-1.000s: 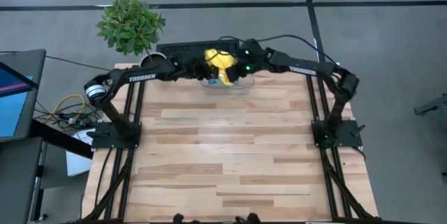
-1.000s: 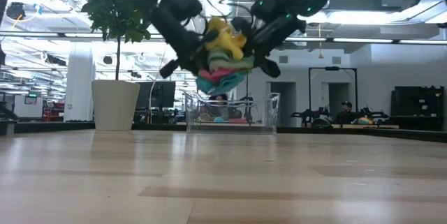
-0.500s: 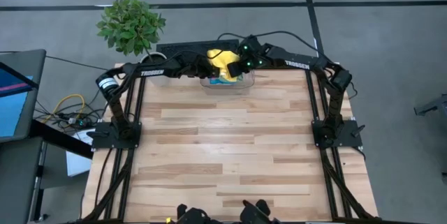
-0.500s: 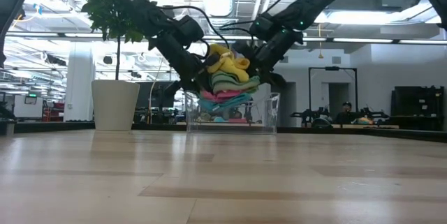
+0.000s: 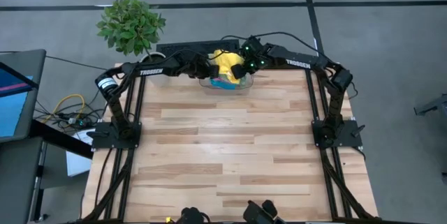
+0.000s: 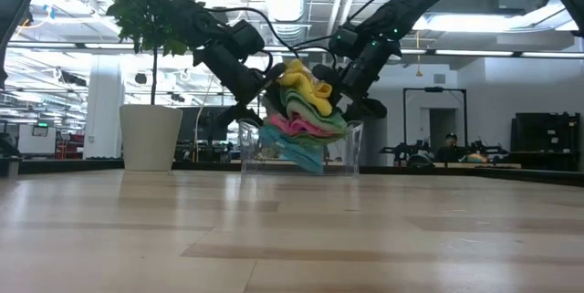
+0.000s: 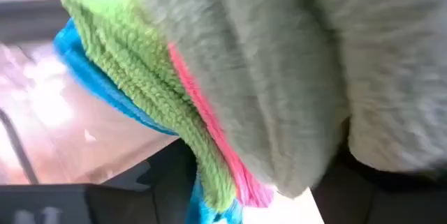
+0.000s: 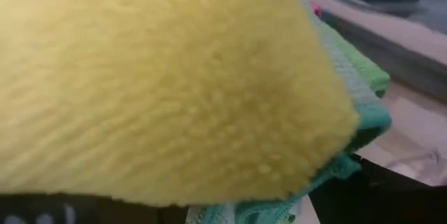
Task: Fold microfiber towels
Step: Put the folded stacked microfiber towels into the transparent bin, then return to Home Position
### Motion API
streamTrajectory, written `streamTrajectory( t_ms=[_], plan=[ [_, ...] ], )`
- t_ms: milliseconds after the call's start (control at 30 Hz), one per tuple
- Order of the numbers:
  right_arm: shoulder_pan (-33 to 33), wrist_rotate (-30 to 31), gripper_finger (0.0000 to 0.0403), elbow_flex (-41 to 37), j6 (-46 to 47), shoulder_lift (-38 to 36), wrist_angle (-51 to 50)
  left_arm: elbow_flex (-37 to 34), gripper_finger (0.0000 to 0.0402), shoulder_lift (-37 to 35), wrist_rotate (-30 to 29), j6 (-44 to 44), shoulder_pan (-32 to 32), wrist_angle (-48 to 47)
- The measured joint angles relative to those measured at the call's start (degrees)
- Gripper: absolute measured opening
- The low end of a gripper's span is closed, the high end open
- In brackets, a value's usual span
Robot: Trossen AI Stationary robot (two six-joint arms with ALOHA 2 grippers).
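Yellow towel (image 8: 154, 84) fills view; pale green towel (image 8: 349, 105) edges beyond it.

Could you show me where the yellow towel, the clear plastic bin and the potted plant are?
yellow towel (image 6: 306, 88), low view, top of the towel stack.
clear plastic bin (image 6: 358, 151), low view, its right wall.
potted plant (image 5: 130, 23), high view, its leaves.

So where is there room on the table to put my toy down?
Nearly all the wooden table is bare: the whole stretch between the two arm bases, down to the near edge. It is crowded only at the far edge, where the towel stack sits over the clear bin with both arms leaning in.
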Motion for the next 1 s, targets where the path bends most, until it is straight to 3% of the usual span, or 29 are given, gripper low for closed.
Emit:
streamTrajectory(
  t_ms=[100, 300, 633, 833, 1000],
  plan=[
    [-0.27, 0.0, 0.0257, 0.0, -1.81, -0.02, -2.24, 2.21, 0.0252, 0.21, 2.01, 0.98, 0.05, -5.0],
    [-0.38, 0.71, 0.0255, 0.05, -3.85, -0.11, -4.23, 7.39, 0.0265, 0.28, 0.51, 5.06, -0.04, -16.77],
    [0.51, 11.64, 0.0255, 8.84, -8.98, -0.22, -15.69, 15.02, 0.0266, 0.28, -3.08, 8.71, 0.02, -30.11],
    [0.73, 11.25, 0.0255, 11.5, -11.86, -2.05, -17.65, 21.17, 0.0266, -1.08, -5.93, 14.14, -0.1, -40.56],
    [3.68, 8.4, 0.0255, 10.9, -16.08, -8.12, -11.2, 23.94, 0.0266, -8.37, -6.07, 19.15, -0.93, -46.8]
  ],
)
